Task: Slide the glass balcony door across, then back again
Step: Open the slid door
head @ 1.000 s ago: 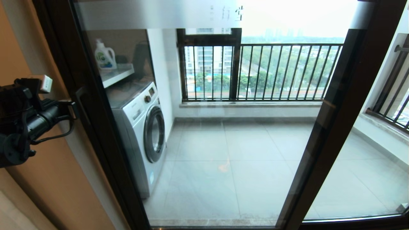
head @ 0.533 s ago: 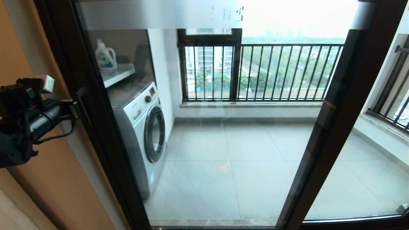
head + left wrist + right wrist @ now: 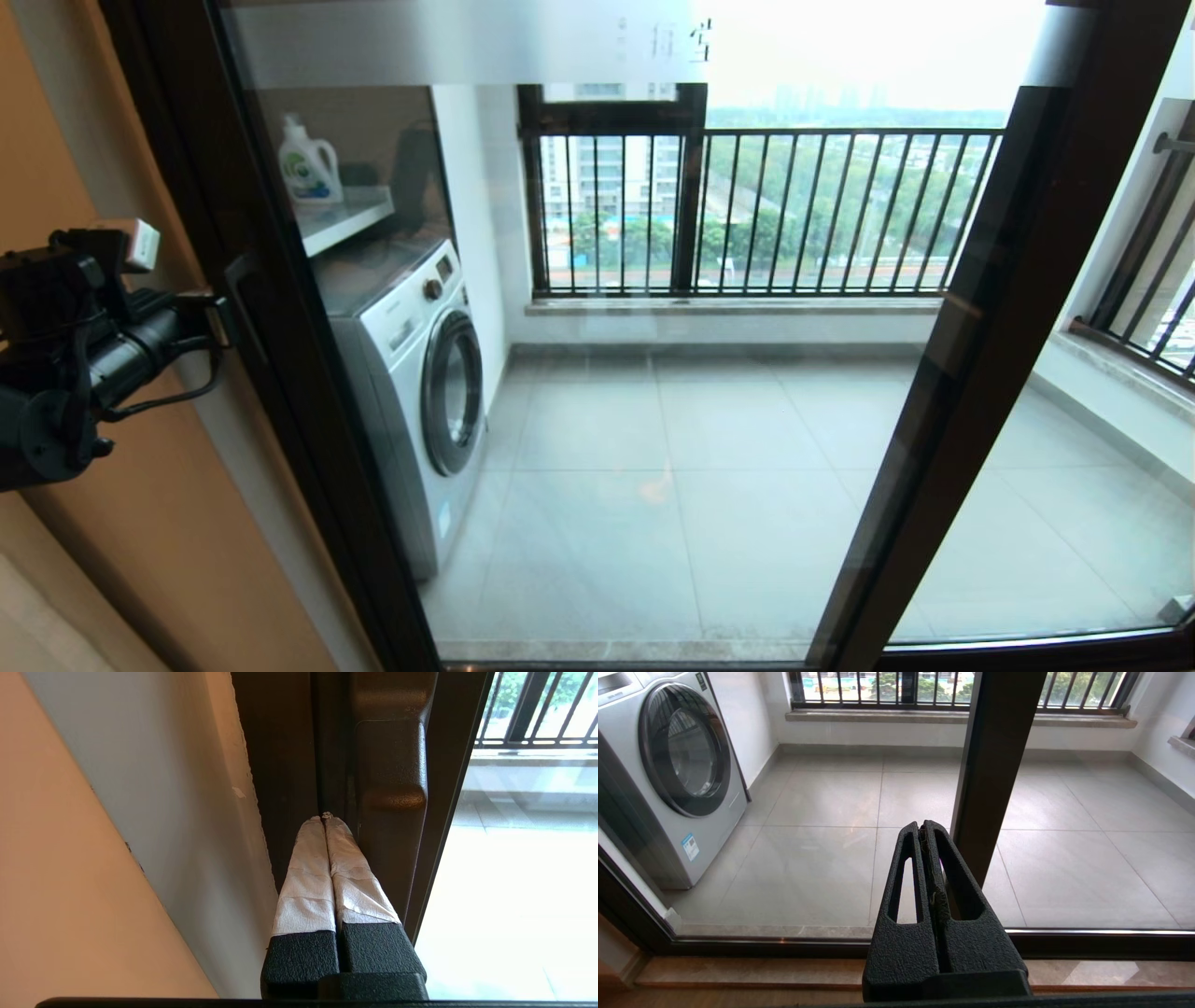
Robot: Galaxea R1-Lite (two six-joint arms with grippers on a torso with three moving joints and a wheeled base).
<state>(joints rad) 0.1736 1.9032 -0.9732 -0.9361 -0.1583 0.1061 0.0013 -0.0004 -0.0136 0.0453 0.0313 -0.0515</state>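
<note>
- You are working with the left gripper, its jaws pressed flat together and holding nothing, the taped tips tucked into the groove just beside the black handle on the left stile of the glass balcony door.
- The door is standing in front of you, its left stile near the wall at the left of the head view; its right stile is crossing the glass well to the right.
- You are pushing with closed tips, not gripping, so you are relying on the handle's raised edge as the bearing face: keep the tips seated against it and deep in the groove.
- Judging from the wrist view, the push should be running straight along the track; any drift toward the glass or outward is likely to let the tips slip off.
- Keep the force steady and level, and watch the frame on the wall side, which is close by the tips.
- The right gripper is hanging low before the glass with its jaws shut and empty; it is idle.
- For containers: a detergent bottle is standing upright on the shelf above the washing machine out on the balcony; its fill level is not readable.
- The washer's round door is shut, and nothing is showing inside the drum.
</note>
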